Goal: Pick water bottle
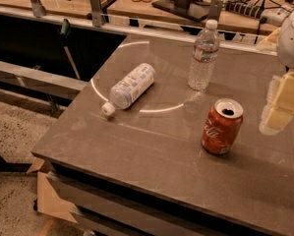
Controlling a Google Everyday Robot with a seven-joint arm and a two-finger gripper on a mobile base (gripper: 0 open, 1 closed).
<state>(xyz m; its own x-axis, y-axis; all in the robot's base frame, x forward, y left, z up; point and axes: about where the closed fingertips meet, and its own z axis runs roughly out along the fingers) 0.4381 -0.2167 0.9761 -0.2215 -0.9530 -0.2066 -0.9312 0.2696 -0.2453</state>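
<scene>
The water bottle [203, 56] stands upright at the back of the grey table [151, 146]. It is slim, clear and ribbed, with a white cap and a narrow white-and-red label band near its shoulder. My gripper [279, 107] shows at the right edge of the camera view as pale yellowish blocks, to the right of the bottle and nearer the front, well apart from it. It holds nothing that I can see.
A wider bottle with a pale bluish-white label [130, 88] lies on its side at the left, cap toward the front-left. An open red cola can [221, 127] stands between the water bottle and the front edge. Behind a metal rail [136, 28] is a desk with cables.
</scene>
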